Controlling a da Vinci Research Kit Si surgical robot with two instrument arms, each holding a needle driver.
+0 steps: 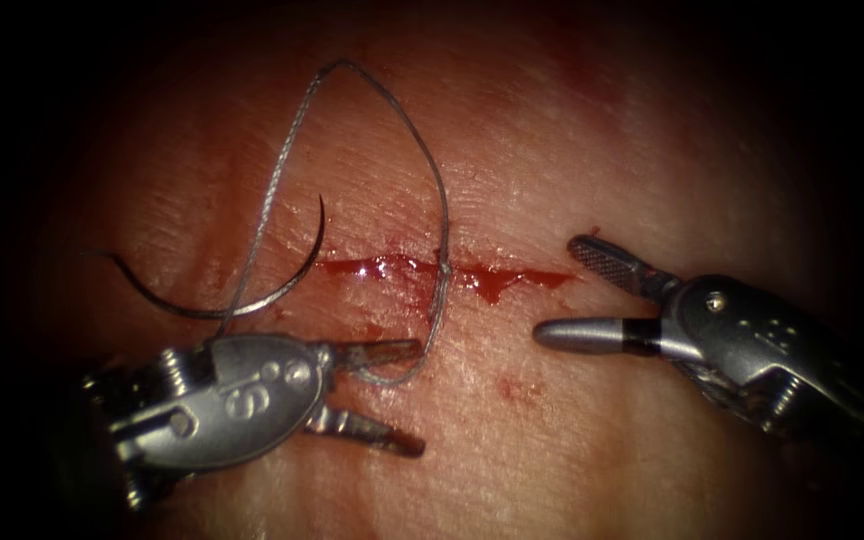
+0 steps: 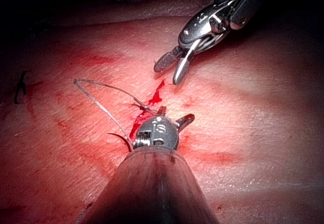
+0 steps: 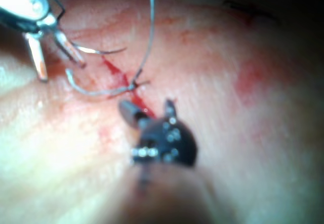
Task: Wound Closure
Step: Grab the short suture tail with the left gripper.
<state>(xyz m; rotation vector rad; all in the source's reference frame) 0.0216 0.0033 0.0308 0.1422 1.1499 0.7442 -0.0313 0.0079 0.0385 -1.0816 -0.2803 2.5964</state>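
Lying free on the tissue (image 1: 552, 130) left of the cut (image 1: 442, 270), the needle (image 1: 252, 300) trails thread (image 1: 392, 110) already passed through the cut's middle. Both the left tool (image 1: 382, 395) and right tool (image 1: 562, 290) are spread, holding nothing. A small knot shows; the cut gapes.

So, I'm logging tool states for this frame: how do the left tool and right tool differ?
The left tool comes in below the cut, near the needle lying on the tissue, its upper jaw touching the thread loop; the right tool sits off the cut's right end, away from both. Shared: both have open jaws holding nothing.
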